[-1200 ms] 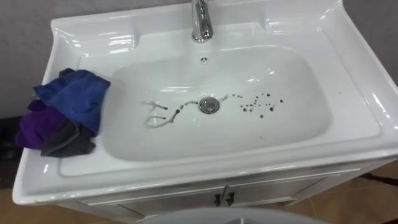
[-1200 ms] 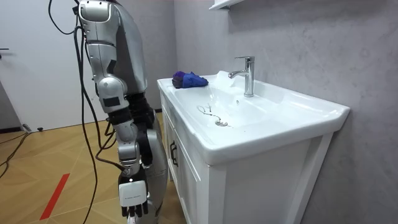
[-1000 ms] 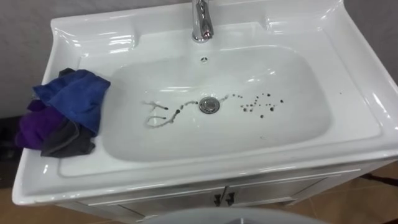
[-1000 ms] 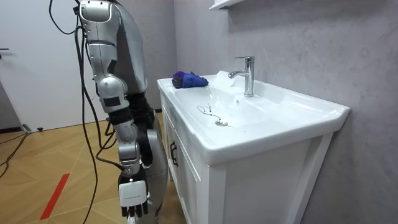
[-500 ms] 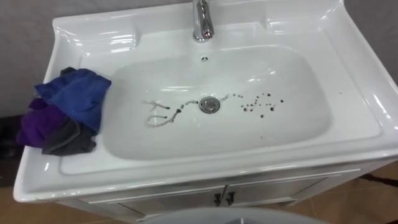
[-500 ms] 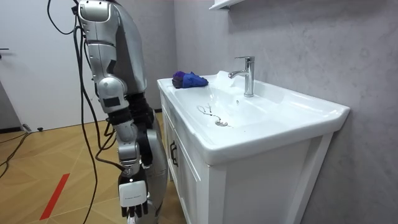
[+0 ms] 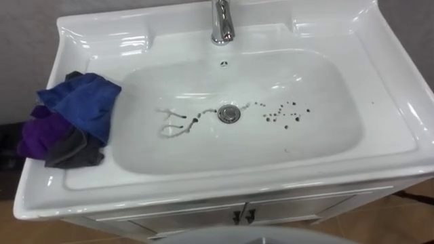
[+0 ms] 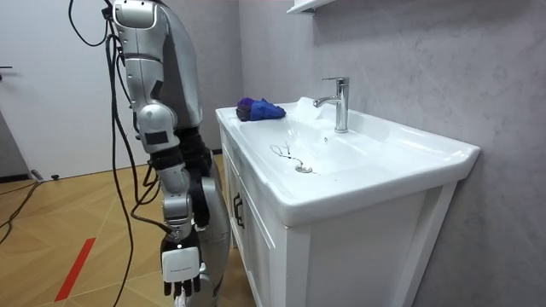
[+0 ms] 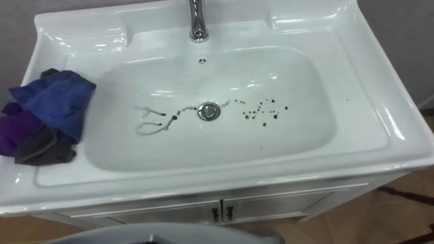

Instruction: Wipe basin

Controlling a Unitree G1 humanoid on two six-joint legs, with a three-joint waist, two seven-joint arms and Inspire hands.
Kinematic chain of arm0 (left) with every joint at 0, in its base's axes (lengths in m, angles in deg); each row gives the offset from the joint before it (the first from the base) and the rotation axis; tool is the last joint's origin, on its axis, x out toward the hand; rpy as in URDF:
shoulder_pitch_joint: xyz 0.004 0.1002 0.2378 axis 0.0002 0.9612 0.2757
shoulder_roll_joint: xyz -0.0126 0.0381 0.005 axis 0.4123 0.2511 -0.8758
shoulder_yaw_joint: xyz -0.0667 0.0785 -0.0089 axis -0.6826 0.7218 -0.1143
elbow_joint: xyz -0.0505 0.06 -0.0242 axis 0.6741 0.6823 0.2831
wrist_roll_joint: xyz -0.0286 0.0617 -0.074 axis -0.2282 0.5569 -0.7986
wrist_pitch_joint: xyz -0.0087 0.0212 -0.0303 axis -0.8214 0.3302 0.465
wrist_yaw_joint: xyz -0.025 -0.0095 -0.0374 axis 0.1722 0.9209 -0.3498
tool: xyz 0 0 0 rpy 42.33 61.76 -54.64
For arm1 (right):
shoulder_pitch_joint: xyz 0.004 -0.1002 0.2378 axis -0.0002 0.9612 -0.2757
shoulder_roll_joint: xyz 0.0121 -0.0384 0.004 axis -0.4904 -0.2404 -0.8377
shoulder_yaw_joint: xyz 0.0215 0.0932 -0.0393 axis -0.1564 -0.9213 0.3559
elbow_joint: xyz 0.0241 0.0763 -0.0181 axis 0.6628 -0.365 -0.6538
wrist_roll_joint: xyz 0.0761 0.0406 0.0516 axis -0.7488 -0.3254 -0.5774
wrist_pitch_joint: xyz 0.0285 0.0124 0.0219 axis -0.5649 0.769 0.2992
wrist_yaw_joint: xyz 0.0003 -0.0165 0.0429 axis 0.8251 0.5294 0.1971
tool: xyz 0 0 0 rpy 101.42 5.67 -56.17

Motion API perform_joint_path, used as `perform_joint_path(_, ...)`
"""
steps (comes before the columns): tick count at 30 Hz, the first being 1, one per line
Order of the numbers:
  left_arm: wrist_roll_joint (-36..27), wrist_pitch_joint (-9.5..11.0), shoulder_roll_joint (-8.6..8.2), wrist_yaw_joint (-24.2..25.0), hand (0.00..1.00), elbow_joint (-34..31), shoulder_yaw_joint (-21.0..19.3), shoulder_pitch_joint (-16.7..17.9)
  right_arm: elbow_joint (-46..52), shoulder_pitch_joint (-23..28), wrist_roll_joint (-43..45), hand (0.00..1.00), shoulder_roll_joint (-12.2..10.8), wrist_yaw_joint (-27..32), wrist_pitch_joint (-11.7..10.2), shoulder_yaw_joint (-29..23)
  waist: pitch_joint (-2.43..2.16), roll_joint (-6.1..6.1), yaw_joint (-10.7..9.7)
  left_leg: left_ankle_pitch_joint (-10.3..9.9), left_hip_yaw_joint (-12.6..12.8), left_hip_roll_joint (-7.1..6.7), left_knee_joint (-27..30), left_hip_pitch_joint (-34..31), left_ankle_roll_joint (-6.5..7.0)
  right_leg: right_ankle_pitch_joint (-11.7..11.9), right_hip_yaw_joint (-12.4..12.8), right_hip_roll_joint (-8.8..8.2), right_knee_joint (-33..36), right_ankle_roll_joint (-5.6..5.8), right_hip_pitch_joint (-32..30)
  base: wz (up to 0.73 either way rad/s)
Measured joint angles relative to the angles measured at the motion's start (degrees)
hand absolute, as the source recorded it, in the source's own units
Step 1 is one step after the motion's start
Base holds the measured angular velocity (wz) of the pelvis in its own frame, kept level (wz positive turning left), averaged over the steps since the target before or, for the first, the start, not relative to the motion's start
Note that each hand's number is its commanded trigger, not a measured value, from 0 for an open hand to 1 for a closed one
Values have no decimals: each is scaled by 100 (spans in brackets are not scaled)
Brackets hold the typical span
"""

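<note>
The white basin [image 7: 319, 95] lies right below me, set in a white vanity. Dark specks [image 7: 285, 114] dot the bowl right of the drain [image 7: 229, 113], and thin dirty streaks [image 7: 173, 125] curl to its left. On the left rim lies a pile of cloths: a blue cloth [image 7: 85, 102] on top, a purple one [image 7: 37, 139] and a grey one [image 7: 74, 152] under it. In the room view I stand upright at the vanity's front, my right hand [image 8: 182, 273] hanging by my leg with relaxed fingers, holding nothing.
A chrome faucet [image 7: 221, 24] rises at the back edge of the basin, above the overflow hole. Cabinet doors with dark handles [image 7: 242, 217] close the vanity's front. A grey wall stands behind the basin, and the floor around me is wood.
The eye view has shifted a little; the cloths, the dirt and my hanging arm stay where they were.
</note>
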Motion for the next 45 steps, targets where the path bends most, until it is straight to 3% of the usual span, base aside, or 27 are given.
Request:
perform_joint_path(8, -187, -2, -5, -34, 0, 13, -264, 110, -48, 8, 3, 0, 32, -127, -5, -16, 2, -47, 23, 7, -180, 0, 17, 4, -12, 4, -207, 19, -204, -2, 179, 12)
perform_joint_path(14, -685, 64, -31, -483, 0, -30, -521, 117, -59, -35, 3, 0, 58, -35, -19, 61, 1, -4, 177, 11, -280, 1, 22, -42, -19, 4, -309, 21, -194, -2, 176, 8)
perform_joint_path(23, -1266, 316, 45, -1791, 0, -123, -1185, 193, -28, -73, -3, 0, 267, 26, -120, -60, 5, 165, 306, 23, -558, -14, 91, -120, -38, 2, -608, 8, -209, -3, 269, 15)
perform_joint_path(27, -1474, 481, 70, -2256, 0, -255, -1563, 411, -1, -49, -46, 0, 345, 31, -171, -268, -1, 222, 327, 37, -635, -17, 79, -198, -58, -5, -666, 11, -204, -7, 259, 11)
perform_joint_path(30, -1888, 579, 109, -2663, 0, -256, -1592, 486, -45, -76, -100, 0, 467, 84, -261, -262, -6, 263, 383, 47, -658, -15, 77, -202, -73, -6, -752, 7, -204, -10, 254, 6)
perform_joint_path(35, -1934, 816, 223, -3280, 0, -317, -1777, 508, -41, -94, 16, 0, 640, 169, -386, -270, -26, 318, 513, 68, -747, -9, 77, -237, -102, -11, -795, 19, -207, -19, 235, 4)
perform_joint_path(37, -1929, 885, 244, -3609, 0, -530, -1864, 570, -5, -88, 55, 0, 671, 284, -390, -271, -60, 357, 576, 78, -795, -13, 94, -306, -109, -11, -858, 16, -205, -20, 200, 9)
perform_joint_path(41, -1959, 910, 287, -4036, 0, -966, -1933, 649, 54, -84, 136, 0, 677, 370, -398, -283, -74, 370, 606, 167, -906, -47, 88, -429, -114, -11, -933, -16, -188, -22, 101, 15)
perform_joint_path(45, -2309, 929, 503, -4373, 0, -1578, -2012, 750, 100, -71, 134, 0, 671, 448, -441, -286, -98, 411, 630, 194, -977, -61, 87, -428, -122, -11, -998, -22, -208, -24, 124, 10)
